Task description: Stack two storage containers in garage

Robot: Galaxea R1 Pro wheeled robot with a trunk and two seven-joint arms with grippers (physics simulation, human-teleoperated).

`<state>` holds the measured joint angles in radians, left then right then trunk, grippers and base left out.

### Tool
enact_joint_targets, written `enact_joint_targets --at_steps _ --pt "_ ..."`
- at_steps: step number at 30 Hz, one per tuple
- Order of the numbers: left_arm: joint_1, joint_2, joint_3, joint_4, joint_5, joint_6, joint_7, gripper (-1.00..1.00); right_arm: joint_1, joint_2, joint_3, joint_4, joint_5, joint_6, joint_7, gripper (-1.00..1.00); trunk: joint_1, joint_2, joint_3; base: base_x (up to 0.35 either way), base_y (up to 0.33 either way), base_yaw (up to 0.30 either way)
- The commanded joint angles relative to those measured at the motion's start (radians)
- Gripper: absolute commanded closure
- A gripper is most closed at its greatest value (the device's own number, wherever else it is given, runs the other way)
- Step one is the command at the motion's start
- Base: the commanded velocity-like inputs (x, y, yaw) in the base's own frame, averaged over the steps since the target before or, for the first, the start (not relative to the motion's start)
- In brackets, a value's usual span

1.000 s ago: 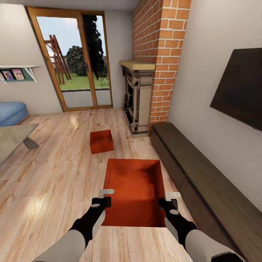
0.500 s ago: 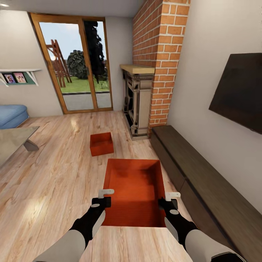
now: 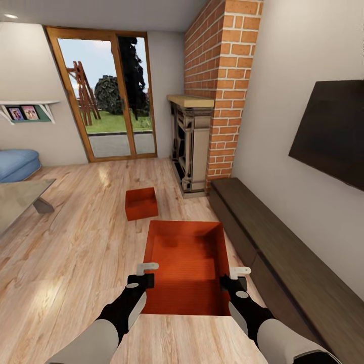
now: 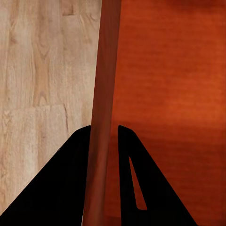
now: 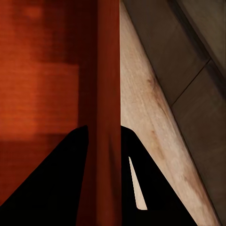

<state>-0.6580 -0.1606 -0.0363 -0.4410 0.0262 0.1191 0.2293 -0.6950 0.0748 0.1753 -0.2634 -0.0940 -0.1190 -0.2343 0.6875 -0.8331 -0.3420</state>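
In the head view I hold one orange-red storage container (image 3: pixel 186 263) level over the living room's wood-plank floor (image 3: pixel 76 253), its open top facing up. My left gripper (image 3: pixel 146 275) is shut on its left wall (image 4: pixel 104 70), one finger on each side. My right gripper (image 3: pixel 233 280) is shut on the right wall (image 5: pixel 108 70) the same way. The second storage container (image 3: pixel 141 203) sits on the planks further ahead, slightly left, near the fireplace.
A brick-and-stone fireplace (image 3: pixel 194 144) stands ahead on the right. A long dark cabinet (image 3: pixel 283 253) runs along the right wall under a dark screen (image 3: pixel 333 131). Glass doors (image 3: pixel 108 96) are at the far end. A glass table (image 3: pixel 17 199) and blue sofa (image 3: pixel 17 164) are at left.
The whole room has slid slightly down in the picture, so the camera has moved. Both grippers and the held container keep their places in view.
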Motion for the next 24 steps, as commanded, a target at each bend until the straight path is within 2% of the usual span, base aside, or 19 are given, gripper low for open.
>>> enact_joint_targets --at_steps 1,24 --pt "-0.001 0.0 0.012 -0.018 0.014 0.008 0.01 1.0 0.0 0.0 0.013 0.002 -0.018 -0.002 0.0 1.0 0.0 -0.001 0.0 0.0 0.0 0.0" --pt "-0.001 0.0 0.012 -0.018 0.014 0.008 0.01 1.0 0.0 0.0 0.013 0.001 -0.018 -0.002 0.0 1.0 0.0 -0.001 0.037 0.0 0.0 0.0"
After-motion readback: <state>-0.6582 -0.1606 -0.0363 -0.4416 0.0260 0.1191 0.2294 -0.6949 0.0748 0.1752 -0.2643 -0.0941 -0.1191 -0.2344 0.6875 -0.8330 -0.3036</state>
